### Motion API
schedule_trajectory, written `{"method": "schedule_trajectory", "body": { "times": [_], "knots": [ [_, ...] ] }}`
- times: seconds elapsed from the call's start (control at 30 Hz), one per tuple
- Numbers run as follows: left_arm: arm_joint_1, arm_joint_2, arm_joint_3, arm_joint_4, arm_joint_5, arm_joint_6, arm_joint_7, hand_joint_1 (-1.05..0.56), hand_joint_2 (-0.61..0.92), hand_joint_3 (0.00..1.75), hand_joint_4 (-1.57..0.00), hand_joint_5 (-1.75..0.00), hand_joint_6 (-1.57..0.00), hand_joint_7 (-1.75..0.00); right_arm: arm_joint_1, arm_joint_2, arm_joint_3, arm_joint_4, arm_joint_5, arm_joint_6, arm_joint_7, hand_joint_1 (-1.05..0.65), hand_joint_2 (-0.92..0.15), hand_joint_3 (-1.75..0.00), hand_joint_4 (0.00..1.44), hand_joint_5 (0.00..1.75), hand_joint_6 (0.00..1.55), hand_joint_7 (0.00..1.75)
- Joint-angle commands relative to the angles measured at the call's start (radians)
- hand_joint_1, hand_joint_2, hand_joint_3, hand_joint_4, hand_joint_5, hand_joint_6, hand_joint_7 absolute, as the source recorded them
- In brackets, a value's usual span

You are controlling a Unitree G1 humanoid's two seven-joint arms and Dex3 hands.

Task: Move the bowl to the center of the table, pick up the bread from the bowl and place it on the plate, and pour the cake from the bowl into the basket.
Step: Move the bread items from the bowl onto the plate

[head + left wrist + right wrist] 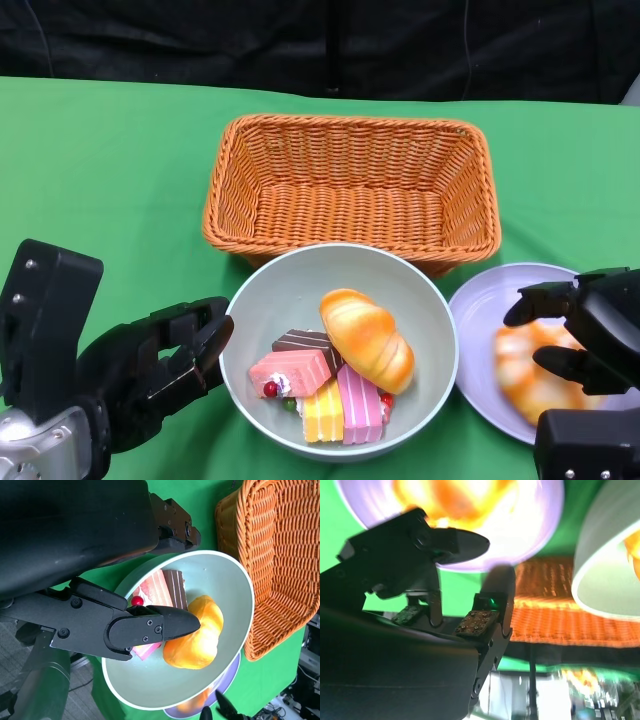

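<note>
A pale green bowl stands at the table's front middle, holding an orange bread roll and several cake slices. My left hand is just left of the bowl's rim, fingers apart and holding nothing; in the left wrist view a finger of this hand reaches over the bowl, the roll and a cake. A second bread lies blurred on the lilac plate at the right. My right hand hovers over it with spread, empty fingers.
An empty orange wicker basket sits right behind the bowl, nearly touching its far rim. The plate sits close to the bowl's right side. Green cloth covers the table, with a dark backdrop behind.
</note>
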Motion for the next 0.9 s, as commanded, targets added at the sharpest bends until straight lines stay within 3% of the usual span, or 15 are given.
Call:
{"method": "schedule_trajectory", "body": {
  "times": [0.03,0.17,0.27,0.37,0.5,0.7,0.9],
  "knots": [
    [0.002,0.018,0.002,-0.008,0.004,-0.002,0.001,-0.64,0.92,0.46,0.0,-0.47,-0.23,0.0,0.015,-0.035,0.007,-0.068,0.004,0.044,0.072,-0.61,-0.92,-0.14,0.36,0.51,0.43,0.0],
    [0.0,0.012,0.006,-0.007,0.004,0.001,0.009,-0.64,0.92,0.45,0.0,-0.48,-0.24,-0.01,0.039,-0.052,0.018,-0.158,-0.029,0.102,0.141,-0.73,-0.92,-0.22,0.29,0.49,0.26,0.0],
    [-0.001,0.011,0.007,-0.008,0.004,0.003,0.011,-0.63,0.92,0.46,0.0,-0.48,-0.24,-0.01,0.057,-0.056,0.016,-0.215,-0.043,0.128,0.17,-0.76,-0.92,-0.25,0.29,0.5,0.22,0.0],
    [0.001,0.015,0.005,-0.011,0.003,0.002,0.006,-0.63,0.92,0.46,0.0,-0.48,-0.24,0.0,0.08,-0.048,0.0,-0.25,-0.033,0.101,0.105,-0.74,-0.92,-0.26,0.33,0.52,0.25,0.02],
    [-0.001,0.017,0.003,-0.014,0.005,0.006,0.007,-0.62,0.92,0.48,0.0,-0.47,-0.23,0.0,0.106,-0.014,-0.01,-0.307,0.014,0.039,0.004,-0.68,-0.92,-0.27,0.37,0.54,0.31,0.05],
    [0.0,0.016,0.003,-0.009,0.0,-0.003,-0.001,-0.63,0.92,0.46,0.0,-0.47,-0.23,0.0,0.101,0.055,0.023,-0.389,0.057,0.006,-0.016,-0.61,-0.92,-0.23,0.4,0.61,0.37,0.07],
    [0.004,0.014,-0.006,-0.019,0.005,0.0,0.005,-0.64,0.92,0.45,0.0,-0.48,-0.24,-0.01,0.066,0.121,0.06,-0.393,0.098,0.012,0.021,-0.6,-0.92,-0.26,0.33,0.75,0.36,0.06]
  ]
}}
